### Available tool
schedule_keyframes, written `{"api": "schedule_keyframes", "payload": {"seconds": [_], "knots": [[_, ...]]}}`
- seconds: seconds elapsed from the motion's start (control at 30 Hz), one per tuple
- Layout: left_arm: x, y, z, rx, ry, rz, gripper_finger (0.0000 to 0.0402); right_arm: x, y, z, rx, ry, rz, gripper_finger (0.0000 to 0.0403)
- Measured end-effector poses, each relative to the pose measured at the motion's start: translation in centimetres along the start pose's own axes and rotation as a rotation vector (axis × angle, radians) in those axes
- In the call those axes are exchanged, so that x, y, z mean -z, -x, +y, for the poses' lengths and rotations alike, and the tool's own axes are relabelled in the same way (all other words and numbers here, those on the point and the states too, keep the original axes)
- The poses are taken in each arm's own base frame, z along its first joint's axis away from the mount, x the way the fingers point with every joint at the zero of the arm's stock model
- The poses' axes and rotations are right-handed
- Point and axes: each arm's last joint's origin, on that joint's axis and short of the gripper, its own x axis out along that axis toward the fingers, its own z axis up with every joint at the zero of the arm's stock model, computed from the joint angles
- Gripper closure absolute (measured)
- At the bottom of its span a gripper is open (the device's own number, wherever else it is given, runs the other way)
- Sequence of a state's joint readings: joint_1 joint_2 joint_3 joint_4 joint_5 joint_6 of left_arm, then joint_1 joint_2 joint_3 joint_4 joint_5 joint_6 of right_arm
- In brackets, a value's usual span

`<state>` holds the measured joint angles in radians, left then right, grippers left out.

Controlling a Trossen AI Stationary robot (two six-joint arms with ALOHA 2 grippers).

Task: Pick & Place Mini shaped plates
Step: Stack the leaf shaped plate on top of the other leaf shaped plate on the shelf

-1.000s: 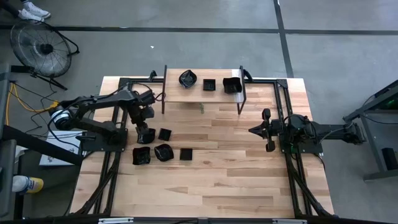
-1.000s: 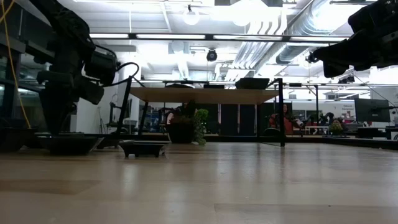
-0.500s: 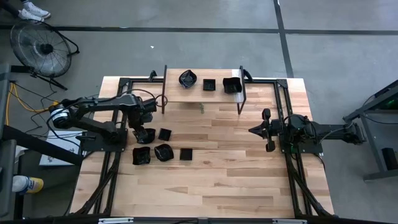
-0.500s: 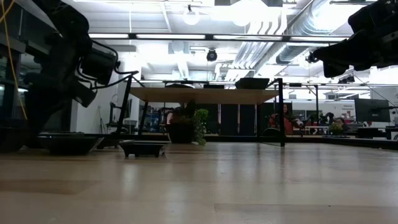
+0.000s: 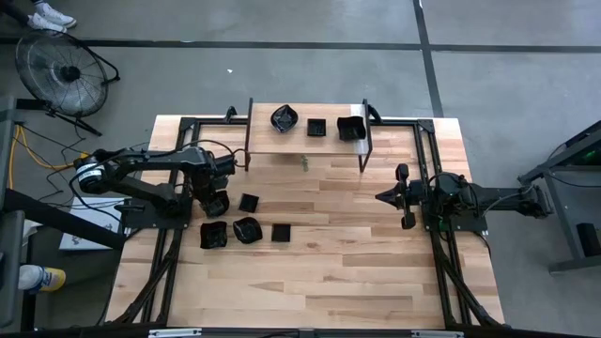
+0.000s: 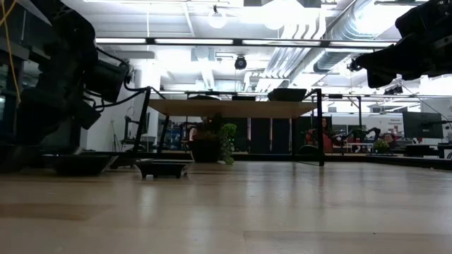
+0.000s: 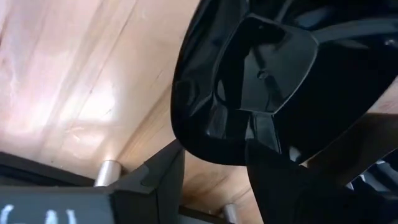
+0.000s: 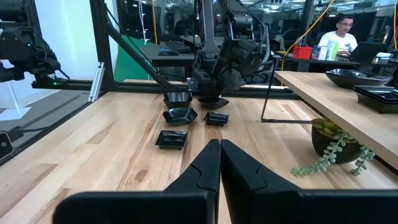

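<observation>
Left gripper [image 5: 215,200]: lowered over a black plate [image 7: 249,81] on the wooden table [image 5: 338,253]; jaws are part open, with one finger [image 7: 292,186] seen against the plate's rim. The plate is not gripped yet.
Plate at the left jaws: glossy, angular, with a raised rim; seen lying on the wood, directly under the jaws in the left wrist view.
Plates beside the left jaws: a small square plate [image 5: 249,202] just beside them; a larger plate [image 5: 213,235], a rounded plate [image 5: 247,229] and a second small square plate [image 5: 281,232] are laid in a row a little further out, toward the table's middle.
Right gripper [image 5: 383,196]: held above the table well away from every plate; jaws are pressed together and nothing is held.
Shelf [image 5: 305,141]: raised at the far edge, well apart from both jaws; three plates are set on it – a scalloped plate [image 5: 283,117], a small plate [image 5: 315,127] and a squarish plate [image 5: 350,128].
Potted plant [image 8: 333,146]: placed under the shelf.
Person [image 8: 345,31]: seen in the room beyond the table.
</observation>
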<state>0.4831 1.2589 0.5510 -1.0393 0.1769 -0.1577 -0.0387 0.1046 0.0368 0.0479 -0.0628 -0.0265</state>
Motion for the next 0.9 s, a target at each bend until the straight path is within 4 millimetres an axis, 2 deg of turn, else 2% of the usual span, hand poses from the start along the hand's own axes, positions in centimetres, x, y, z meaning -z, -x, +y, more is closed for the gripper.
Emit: {"api": "schedule_keyframes", "payload": {"seconds": [0.43,0.9], "knots": [[-0.05,0.40,-0.16,0.038,-0.014,-0.058,0.0242,0.00,0.00,0.00,0.000,0.000,0.000,0.0395],[-0.18,0.42,-0.24,0.060,-0.020,-0.068,0.0347,0.00,0.00,0.00,0.000,0.000,0.000,0.0400]]}}
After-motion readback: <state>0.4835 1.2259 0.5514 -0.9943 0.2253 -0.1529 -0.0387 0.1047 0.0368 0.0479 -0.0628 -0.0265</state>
